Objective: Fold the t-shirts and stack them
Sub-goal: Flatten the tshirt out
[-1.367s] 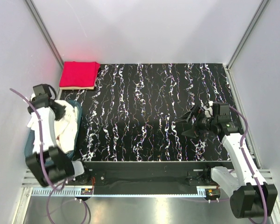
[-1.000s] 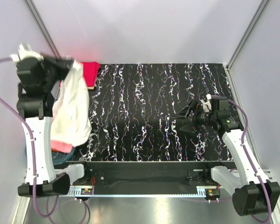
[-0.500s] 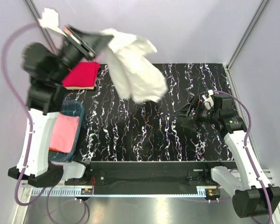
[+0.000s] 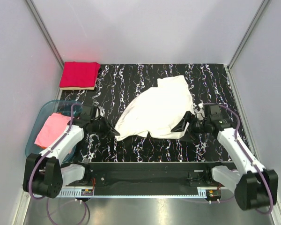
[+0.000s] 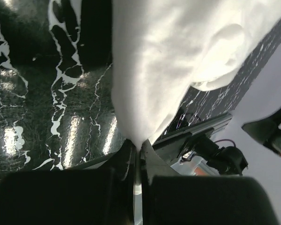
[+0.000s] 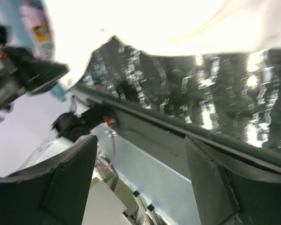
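Note:
A white t-shirt (image 4: 157,108) lies crumpled on the black marbled table (image 4: 131,84), spread from the near left to the far right. My left gripper (image 4: 113,131) is shut on the shirt's near-left corner, low at the table; in the left wrist view the white cloth (image 5: 168,56) runs into the closed left gripper (image 5: 137,149). My right gripper (image 4: 181,127) is open and empty at the shirt's near-right edge; its fingers (image 6: 72,178) stand wide apart in the right wrist view. A folded red t-shirt (image 4: 79,75) lies at the far left corner.
A blue bin (image 4: 40,126) holding a pink garment (image 4: 52,130) stands off the table's left edge. The cell's white walls close in the left, back and right. The table's front rail (image 4: 145,166) runs between the arm bases.
My left arm lifted the white shirt out of the bin, swung it high over the table and brought it down onto the middle. My right gripper stayed nearly in place, now at the shirt's right edge.

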Controlling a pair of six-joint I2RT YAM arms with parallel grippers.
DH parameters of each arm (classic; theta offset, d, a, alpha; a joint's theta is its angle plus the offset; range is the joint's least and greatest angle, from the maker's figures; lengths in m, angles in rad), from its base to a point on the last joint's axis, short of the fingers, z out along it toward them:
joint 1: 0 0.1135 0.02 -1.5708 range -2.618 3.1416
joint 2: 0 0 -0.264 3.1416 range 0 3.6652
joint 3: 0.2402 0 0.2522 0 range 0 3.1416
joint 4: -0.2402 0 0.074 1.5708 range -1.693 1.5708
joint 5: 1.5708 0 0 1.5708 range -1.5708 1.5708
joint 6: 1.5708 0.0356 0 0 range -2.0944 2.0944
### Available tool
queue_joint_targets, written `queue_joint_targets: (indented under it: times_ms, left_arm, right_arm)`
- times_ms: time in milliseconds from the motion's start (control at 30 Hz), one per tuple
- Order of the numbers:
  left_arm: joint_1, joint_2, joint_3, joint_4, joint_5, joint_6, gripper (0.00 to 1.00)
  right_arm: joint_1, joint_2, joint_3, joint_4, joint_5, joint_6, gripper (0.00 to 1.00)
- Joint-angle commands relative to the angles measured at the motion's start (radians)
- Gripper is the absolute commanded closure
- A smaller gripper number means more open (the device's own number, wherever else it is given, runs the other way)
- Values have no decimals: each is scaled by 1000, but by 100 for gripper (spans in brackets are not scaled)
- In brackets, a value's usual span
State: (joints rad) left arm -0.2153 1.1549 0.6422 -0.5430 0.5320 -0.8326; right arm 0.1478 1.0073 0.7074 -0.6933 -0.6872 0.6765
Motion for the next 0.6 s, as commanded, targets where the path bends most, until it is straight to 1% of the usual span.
queue_joint_targets:
  times_ms: [0,33,133,167,267,300,367,400,500,533,567]
  left_arm:
    - [4,14,80,25,106,157,99]
    - [4,25,103,9,105,176,99]
    - [2,60,143,-73,71,230,98]
    - [4,65,151,-77,74,242,94]
    - [2,83,206,-120,56,297,82]
    - [4,89,220,-126,49,325,73]
    - [2,114,241,-136,42,348,64]
    - [4,130,246,-140,45,368,58]
    - [4,204,264,-156,60,406,50]
    - [4,230,275,-172,46,415,47]
    - [4,241,283,-178,4,421,45]
  right_arm:
    - [10,102,21,17,141,-58,21]
    - [10,128,30,12,222,-54,20]
    - [10,218,66,23,317,-35,19]
    - [4,267,91,21,336,-38,19]
    - [-16,330,116,15,357,-52,20]
    - [-23,341,118,15,353,-55,24]
    - [-24,375,110,21,353,-67,26]
    - [-24,385,104,31,348,-71,26]
    - [-24,421,75,89,321,-65,25]
    - [-22,430,73,113,315,-63,25]
    - [-25,448,75,123,311,-64,25]
